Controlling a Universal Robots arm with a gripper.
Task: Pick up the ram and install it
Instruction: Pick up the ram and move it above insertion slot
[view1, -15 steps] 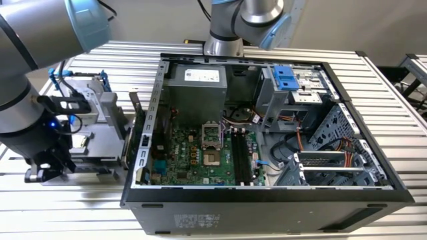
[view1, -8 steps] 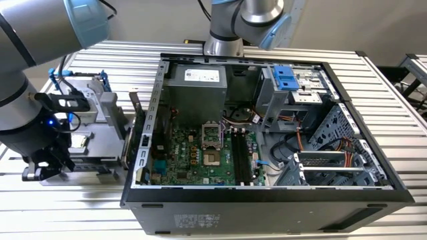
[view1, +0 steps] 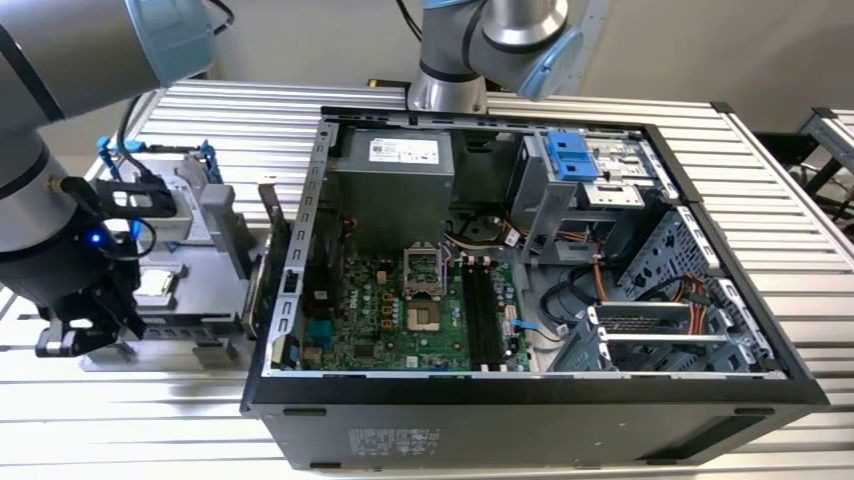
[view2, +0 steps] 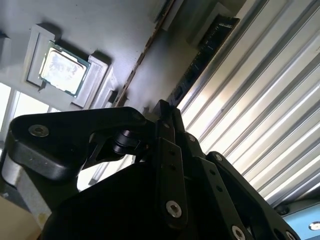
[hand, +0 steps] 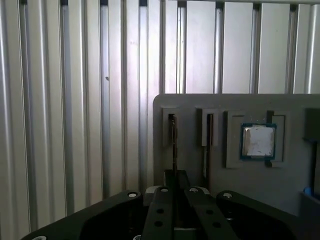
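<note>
The end effector (hand: 175, 176) is clamped on the ram (hand: 173, 142), which stands on edge in a slot of the grey holder (hand: 190, 105), by the table (view1: 240, 110) edge on the exterior view's left.

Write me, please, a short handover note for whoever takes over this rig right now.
The pincer is down at the grey holder tray, in line with the ram.
The ram stands on edge in the tray slot farthest from the processor chip. A second stick stands in the slot between them.
Done: the pincer is placed at the ram.
Left: the ram is not yet out of the tray. The black memory slots in the open computer case look unfilled, so the install is not done.
</note>
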